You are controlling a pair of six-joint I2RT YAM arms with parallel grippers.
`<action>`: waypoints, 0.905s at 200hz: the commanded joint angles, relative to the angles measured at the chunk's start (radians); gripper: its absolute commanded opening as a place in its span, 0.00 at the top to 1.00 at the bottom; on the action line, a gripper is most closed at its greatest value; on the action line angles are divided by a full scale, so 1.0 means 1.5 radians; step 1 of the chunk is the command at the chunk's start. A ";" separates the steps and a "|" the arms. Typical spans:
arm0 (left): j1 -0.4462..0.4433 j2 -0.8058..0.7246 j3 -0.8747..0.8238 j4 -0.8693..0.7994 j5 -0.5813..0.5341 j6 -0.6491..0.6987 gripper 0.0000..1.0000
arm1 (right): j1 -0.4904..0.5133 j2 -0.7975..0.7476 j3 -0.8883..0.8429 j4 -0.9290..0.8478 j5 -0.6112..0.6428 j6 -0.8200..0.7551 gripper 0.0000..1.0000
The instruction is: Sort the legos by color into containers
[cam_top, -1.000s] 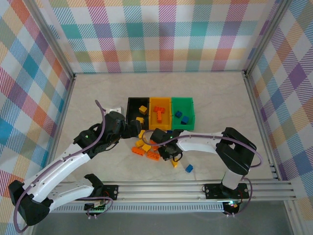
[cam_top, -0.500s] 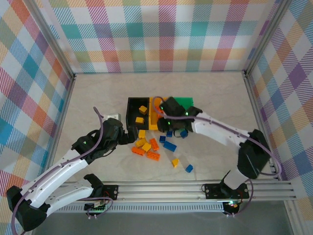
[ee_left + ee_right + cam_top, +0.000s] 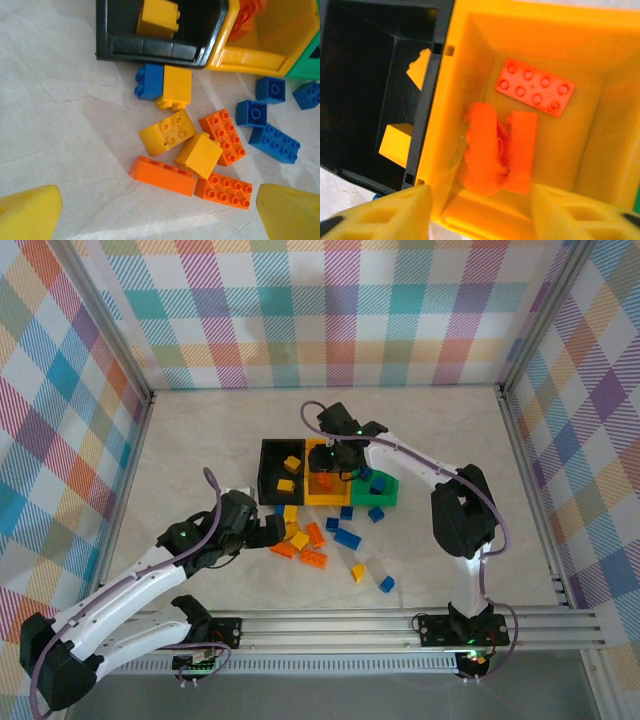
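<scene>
The left gripper (image 3: 160, 212) stood wide, nothing between its fingers (image 3: 30, 212), hanging well above and at the left edge of the loose legos (image 3: 305, 540) on the table just on the near side of the orange bin (image 3: 328, 501). Straight ahead of it lay a long orange brick (image 3: 162, 176). Its long axis ran nearly along the line from finger to finger, so a wrist turn looked needed to close across the short side. The right gripper (image 3: 477, 215) hung over the orange bin, parted and empty, with orange bricks (image 3: 497, 150) lying in the bin below it. The left arm was by far the nearer to the loose legos. The orange bin sat just beyond them, between a black bin (image 3: 263, 470) and a green bin (image 3: 388, 490).
</scene>
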 commanded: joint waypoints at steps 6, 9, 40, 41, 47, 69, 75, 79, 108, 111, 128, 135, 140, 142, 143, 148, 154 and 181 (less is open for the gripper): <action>-0.014 0.030 -0.014 0.027 0.035 0.001 0.03 | 0.001 -0.055 -0.002 0.016 -0.019 -0.003 0.35; -0.017 0.033 -0.014 0.028 0.035 0.001 0.04 | 0.000 -0.062 -0.011 0.019 -0.021 -0.002 0.35; -0.061 0.090 -0.023 0.045 0.024 -0.005 0.06 | 0.001 -0.156 -0.118 0.066 -0.040 0.009 0.32; -0.062 0.093 -0.023 0.047 0.024 -0.005 0.06 | 0.001 -0.159 -0.122 0.067 -0.040 0.009 0.32; -0.068 0.109 -0.024 0.054 0.021 -0.006 0.05 | 0.001 -0.170 -0.137 0.072 -0.042 0.011 0.32; -0.080 0.166 -0.030 0.080 0.008 -0.009 0.05 | 0.001 -0.214 -0.193 0.083 -0.043 0.016 0.31; -0.079 0.177 -0.035 0.089 0.003 -0.010 0.05 | 0.001 -0.223 -0.204 0.083 -0.041 0.016 0.31; -0.080 0.183 -0.038 0.097 -0.001 -0.013 0.05 | 0.001 -0.227 -0.210 0.083 -0.039 0.017 0.31; -0.076 0.229 -0.051 0.132 -0.026 -0.019 0.06 | 0.001 -0.248 -0.240 0.083 -0.031 0.021 0.31; -0.075 0.234 -0.051 0.134 -0.028 -0.019 0.06 | 0.001 -0.250 -0.243 0.084 -0.030 0.021 0.31; -0.065 0.266 -0.057 0.143 -0.033 -0.021 0.07 | 0.001 -0.256 -0.251 0.089 -0.031 0.026 0.31; -0.064 0.275 -0.059 0.146 -0.037 -0.017 0.07 | 0.001 -0.258 -0.253 0.090 -0.031 0.026 0.31; -0.064 0.282 -0.059 0.149 -0.039 -0.014 0.07 | 0.001 -0.259 -0.253 0.090 -0.030 0.027 0.31; -0.064 0.284 -0.059 0.150 -0.040 -0.012 0.07 | 0.000 -0.260 -0.253 0.090 -0.030 0.027 0.31; -0.064 0.285 -0.059 0.150 -0.040 -0.011 0.07 | 0.001 -0.260 -0.253 0.090 -0.030 0.027 0.31; -0.064 0.291 -0.058 0.151 -0.041 -0.008 0.06 | 0.001 -0.262 -0.253 0.091 -0.030 0.027 0.31; -0.065 0.298 -0.057 0.153 -0.042 -0.005 0.06 | 0.001 -0.262 -0.254 0.091 -0.029 0.025 0.31; -0.064 0.311 -0.056 0.147 -0.063 -0.003 0.09 | 0.001 -0.266 -0.253 0.092 -0.024 0.025 0.31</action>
